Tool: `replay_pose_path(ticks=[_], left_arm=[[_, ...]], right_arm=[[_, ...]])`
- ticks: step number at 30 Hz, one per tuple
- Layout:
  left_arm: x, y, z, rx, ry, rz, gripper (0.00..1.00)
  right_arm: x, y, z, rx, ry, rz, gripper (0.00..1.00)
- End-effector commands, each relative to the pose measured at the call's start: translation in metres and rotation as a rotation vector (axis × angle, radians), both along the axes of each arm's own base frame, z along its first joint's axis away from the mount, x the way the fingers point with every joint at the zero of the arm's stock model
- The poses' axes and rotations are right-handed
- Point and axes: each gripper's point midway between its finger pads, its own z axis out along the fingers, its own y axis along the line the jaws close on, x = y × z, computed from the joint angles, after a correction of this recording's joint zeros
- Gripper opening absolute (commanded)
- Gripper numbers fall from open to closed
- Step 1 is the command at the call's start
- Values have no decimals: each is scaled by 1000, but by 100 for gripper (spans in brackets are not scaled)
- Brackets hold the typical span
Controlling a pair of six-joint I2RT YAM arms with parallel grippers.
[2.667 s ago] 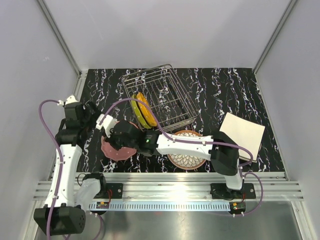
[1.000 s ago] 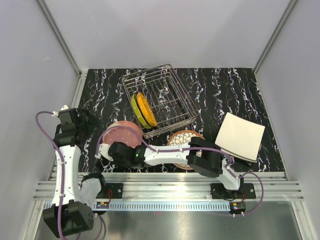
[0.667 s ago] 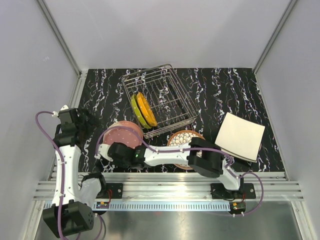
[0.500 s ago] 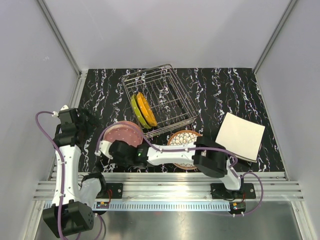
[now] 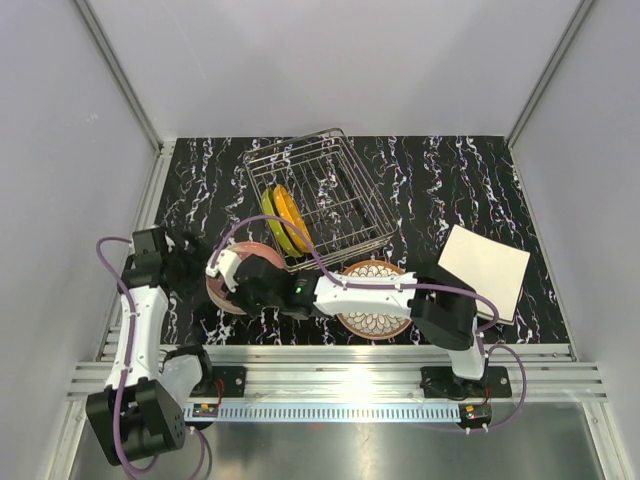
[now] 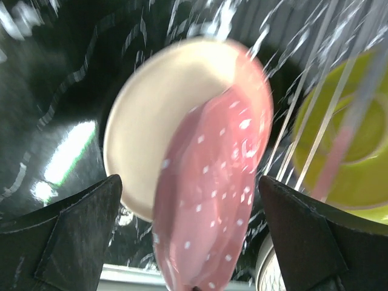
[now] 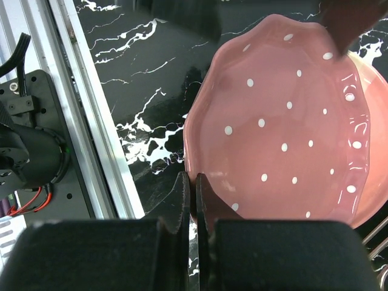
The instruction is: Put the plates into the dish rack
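Note:
A pink white-dotted plate [image 7: 285, 115] sits left of the dish rack [image 5: 330, 195], on top of a paler plate [image 7: 371, 127]. My right gripper [image 7: 195, 182] is shut on its near rim; from above, the right gripper [image 5: 222, 268] covers part of the pink plate [image 5: 258, 252]. My left gripper [image 6: 193, 242] is open, and the pink plate [image 6: 212, 200] shows blurred between its fingers [image 6: 66, 236]. From above, the left gripper [image 5: 188, 266] is just left of the plate. Lime-green [image 5: 271, 212] and orange [image 5: 290, 215] plates stand in the rack.
A brown-rimmed petal plate [image 5: 378, 308] lies partly under the right arm. A cream squarish plate [image 5: 485, 268] rests at the right. The metal rail [image 5: 340, 362] runs along the near table edge. Rack wires [image 6: 315, 121] and the green plate [image 6: 357, 151] are close to the pink plate.
The right gripper, shut on the pink plate's rim, moved lower. The left arm came down beside the plate, gripper still open.

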Motion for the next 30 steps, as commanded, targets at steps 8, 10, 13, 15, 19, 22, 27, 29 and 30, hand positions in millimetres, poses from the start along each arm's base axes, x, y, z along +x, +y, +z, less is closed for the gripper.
replay_pose_path(ticks=[8, 10, 13, 15, 19, 22, 27, 29, 30], left_arm=[[1, -25, -15, -157, -25, -38, 99], [4, -28, -17, -182, -44, -36, 96], [10, -33, -14, -223, -72, -32, 84], [14, -34, -11, -235, -92, -28, 72], [17, -31, -3, -222, -110, -19, 36], [17, -27, -1, -198, -112, -13, 17], [16, -26, 1, -191, -106, -16, 4], [17, -29, 3, -200, -108, -25, 3], [17, -29, 4, -201, -112, -30, 3]], right_arm=[[7, 13, 104, 293, -57, -6, 0], [5, 14, 107, 308, -53, -1, 0], [4, 15, 110, 321, -42, 0, 0], [-2, 16, 109, 324, -23, 24, 0], [-4, 14, 102, 316, -3, 25, 0], [-4, 10, 98, 303, -3, 17, 0], [-3, 2, 97, 263, -9, 2, 33], [1, -5, 94, 236, -32, -24, 58], [2, -9, 100, 241, -48, -34, 64]])
